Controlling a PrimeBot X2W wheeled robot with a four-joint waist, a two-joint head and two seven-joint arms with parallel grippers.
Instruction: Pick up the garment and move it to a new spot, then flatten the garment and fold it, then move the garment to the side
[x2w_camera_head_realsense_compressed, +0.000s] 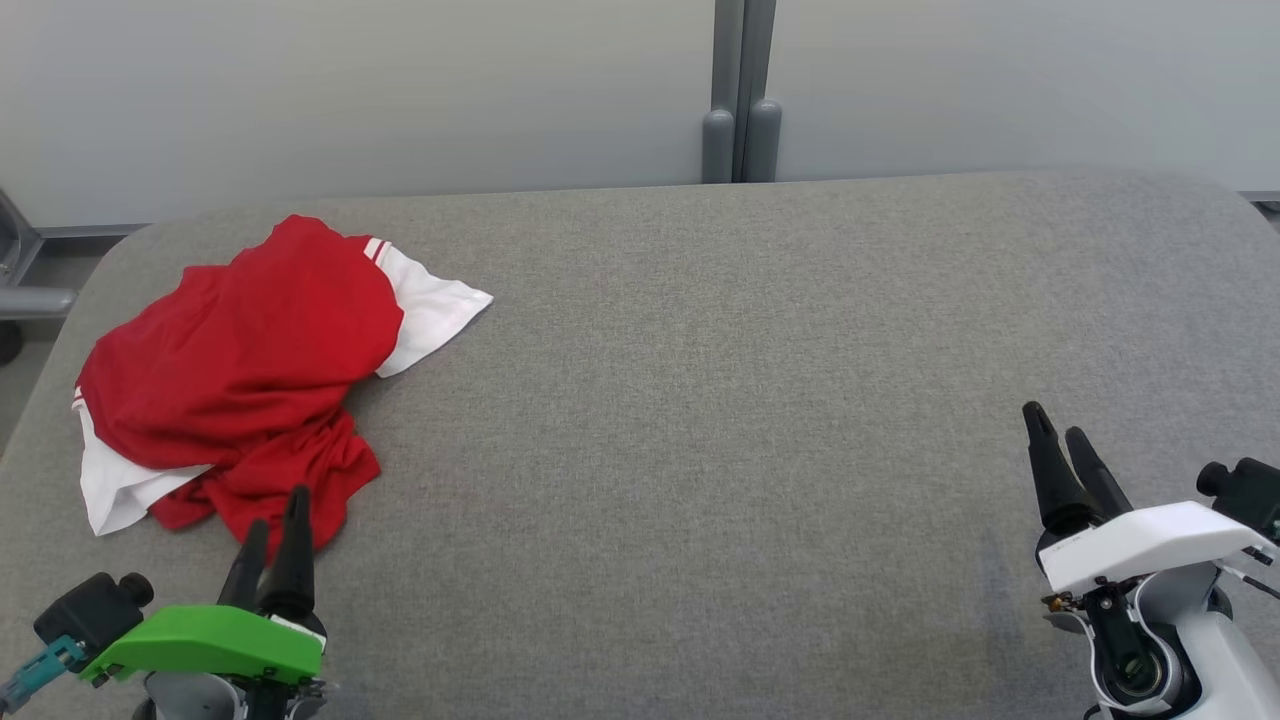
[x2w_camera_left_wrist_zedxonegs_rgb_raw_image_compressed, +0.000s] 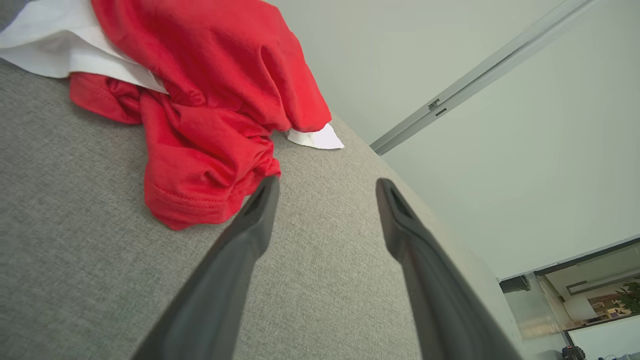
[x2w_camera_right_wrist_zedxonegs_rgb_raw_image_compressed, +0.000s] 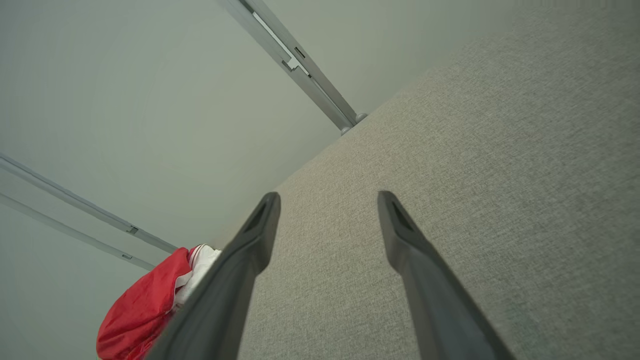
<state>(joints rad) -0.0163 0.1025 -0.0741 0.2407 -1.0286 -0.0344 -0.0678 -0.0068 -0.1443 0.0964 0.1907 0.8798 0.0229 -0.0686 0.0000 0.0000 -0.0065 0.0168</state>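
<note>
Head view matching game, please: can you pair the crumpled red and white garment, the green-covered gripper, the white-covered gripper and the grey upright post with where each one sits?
Things:
1. crumpled red and white cloth garment
2. left gripper, green plastic cover
3. right gripper, white plastic cover
4. grey upright post

Places:
A. lower right, fingers apart
B. middle, behind the far edge of the grey fabric table
C. far left of the table
D. lower left, fingertips close to the garment's near edge

Pairs: 1-C, 2-D, 3-A, 4-B
</note>
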